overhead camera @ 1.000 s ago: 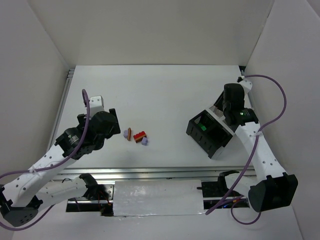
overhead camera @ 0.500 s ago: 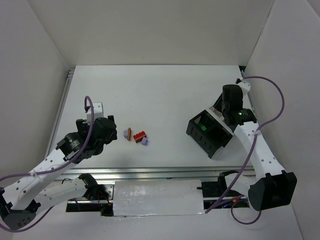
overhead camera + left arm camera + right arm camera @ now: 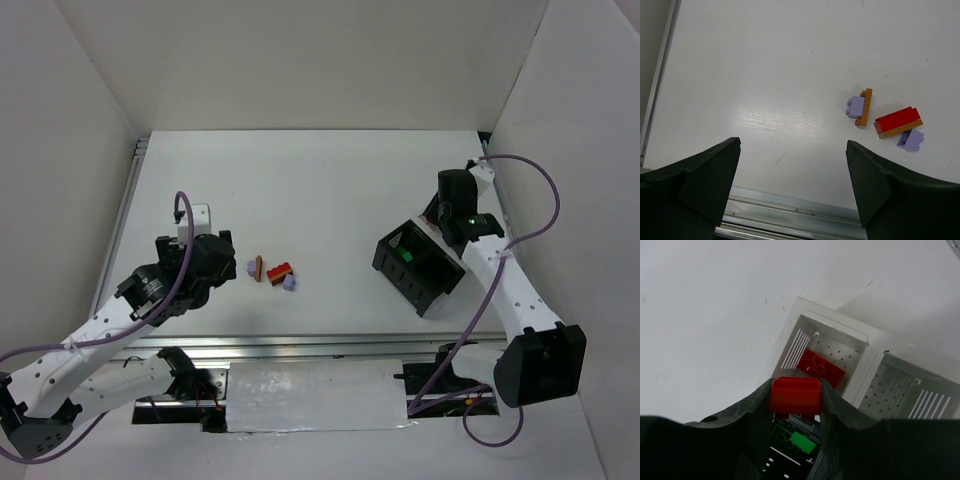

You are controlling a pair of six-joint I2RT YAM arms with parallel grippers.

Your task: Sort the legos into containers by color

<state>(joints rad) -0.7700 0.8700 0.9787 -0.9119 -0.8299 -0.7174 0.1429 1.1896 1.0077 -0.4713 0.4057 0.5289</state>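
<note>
Five legos (image 3: 896, 119) mid-table (image 3: 765, 75): two lavender, one red, two thin orange, containers (image 3: 388, 258) at right holding one red, at least one green, right pincer (image 3: 795, 390) clenched on another red brick (image 3: 795, 399) above them, lowered slightly, left pincer (image 3: 792, 145) released, drawn back toward lower left, pile unmoved.

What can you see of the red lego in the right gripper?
The red lego is a small glossy plastic brick, smooth face toward the wrist camera, studs not visible. The right gripper is shut on it, a dark finger pressing each side. It hangs level above the containers, near the white-walled cell that already holds another red brick. The top view hides it.
</note>
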